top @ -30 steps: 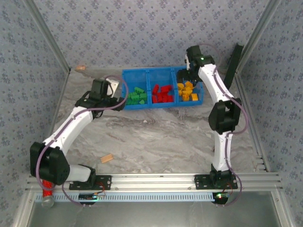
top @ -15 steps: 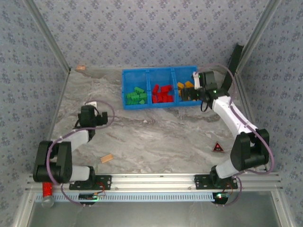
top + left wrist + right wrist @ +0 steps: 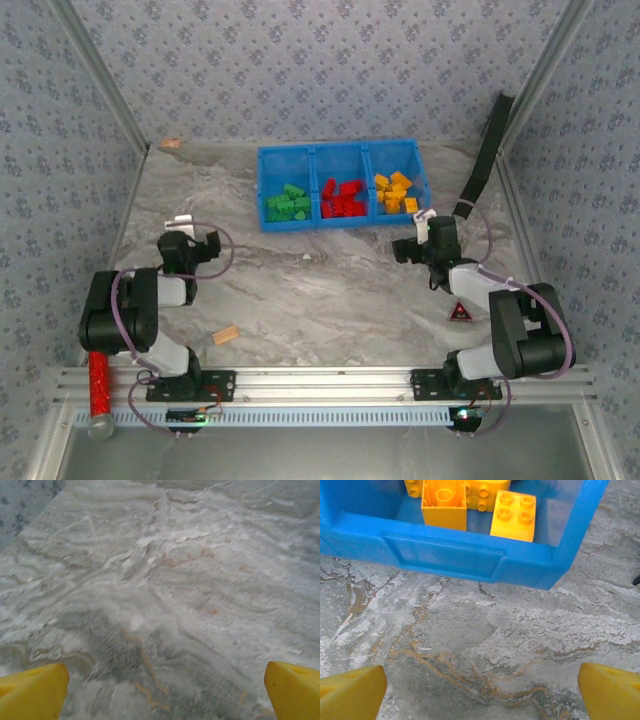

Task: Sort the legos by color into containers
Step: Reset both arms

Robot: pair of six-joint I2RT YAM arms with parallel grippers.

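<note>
Legos (image 3: pixel 343 198) lie grouped green, red, yellow in the blue containers (image 3: pixel 300 224), far back on the table (image 3: pixel 320 290). Left end effector (image 3: pixel 162 690) and right end effector (image 3: pixel 480 690) gape wide, empty.

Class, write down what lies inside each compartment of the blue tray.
The blue tray holds green legos in its left compartment, red legos in the middle, yellow legos on the right. They lie piled, so any bricks underneath are covered.
</note>
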